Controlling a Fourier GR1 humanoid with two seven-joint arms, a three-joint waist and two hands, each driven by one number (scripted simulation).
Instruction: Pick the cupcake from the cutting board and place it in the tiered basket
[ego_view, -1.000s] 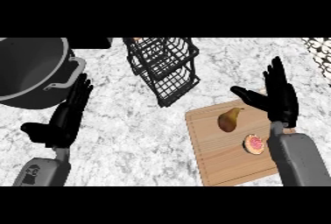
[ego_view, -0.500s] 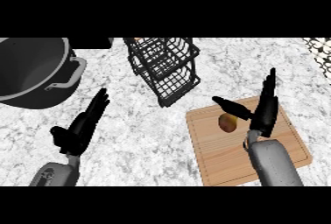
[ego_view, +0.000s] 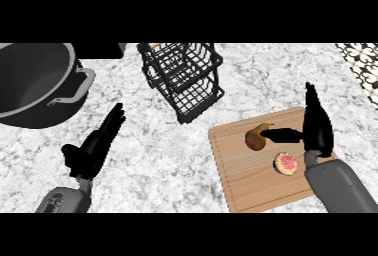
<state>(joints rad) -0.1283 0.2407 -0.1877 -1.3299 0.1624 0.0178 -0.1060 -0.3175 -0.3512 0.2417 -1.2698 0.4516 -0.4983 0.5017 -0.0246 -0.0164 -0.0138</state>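
A wooden cutting board (ego_view: 251, 185) lies at the lower right of the marble counter. On it sits a small round cupcake (ego_view: 286, 163) with pink topping, and beside it a brown pear-shaped item (ego_view: 256, 138). My right hand (ego_view: 317, 125) stands edge-on above the board, fingers straight, thumb pointing left and reaching the brown item, just above the cupcake. It holds nothing. The black wire tiered basket (ego_view: 183, 80) stands at the top centre. My left hand (ego_view: 96, 145) hangs open over the counter at lower left.
A large dark pot (ego_view: 33, 82) with a grey handle occupies the upper left corner. A dark patterned patch (ego_view: 363, 55) shows at the upper right edge. Marble counter stretches between the basket and the board.
My right hand has turned edge-on and shifted right, uncovering the cupcake; its thumb now reaches the brown item. The left hand has also turned edge-on and moved slightly right.
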